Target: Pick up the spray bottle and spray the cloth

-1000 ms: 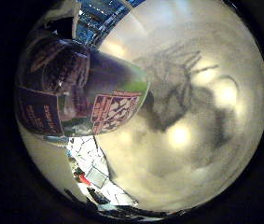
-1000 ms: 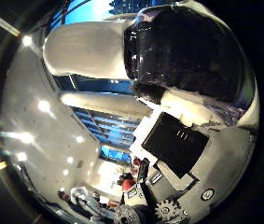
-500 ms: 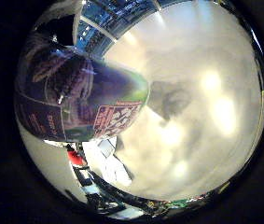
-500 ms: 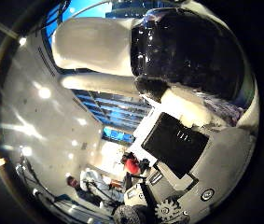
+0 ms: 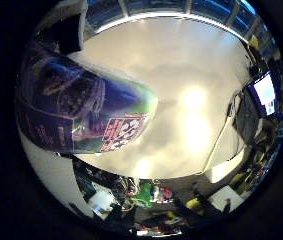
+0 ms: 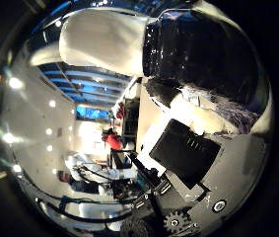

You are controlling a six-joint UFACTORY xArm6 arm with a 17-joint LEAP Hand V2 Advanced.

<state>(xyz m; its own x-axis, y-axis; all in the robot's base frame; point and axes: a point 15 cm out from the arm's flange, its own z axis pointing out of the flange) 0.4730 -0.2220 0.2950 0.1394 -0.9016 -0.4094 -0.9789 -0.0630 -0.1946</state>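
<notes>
The spray bottle (image 5: pixel 76 105), with a purple and green printed label, fills one side of the right little finger side palm view, close to the palm. In the right thumb side palm view its dark body (image 6: pixel 200 54) sits between the white and black fingers (image 6: pixel 100 39) of my right hand (image 6: pixel 188 153), which curl round it. The bottle is off any surface.
Beyond the bottle lies a broad pale glossy surface (image 5: pixel 191 90) with bright light spots. A screen (image 5: pixel 262 94) stands at its edge. The thumb side view shows a room with blue windows (image 6: pixel 90 111), ceiling lights and cluttered desks (image 6: pixel 95 173).
Both pictures have swung, so the hand has turned with the bottle still in it. The hand's shadow on the pale surface has gone from view, and the room's far side has come in.
</notes>
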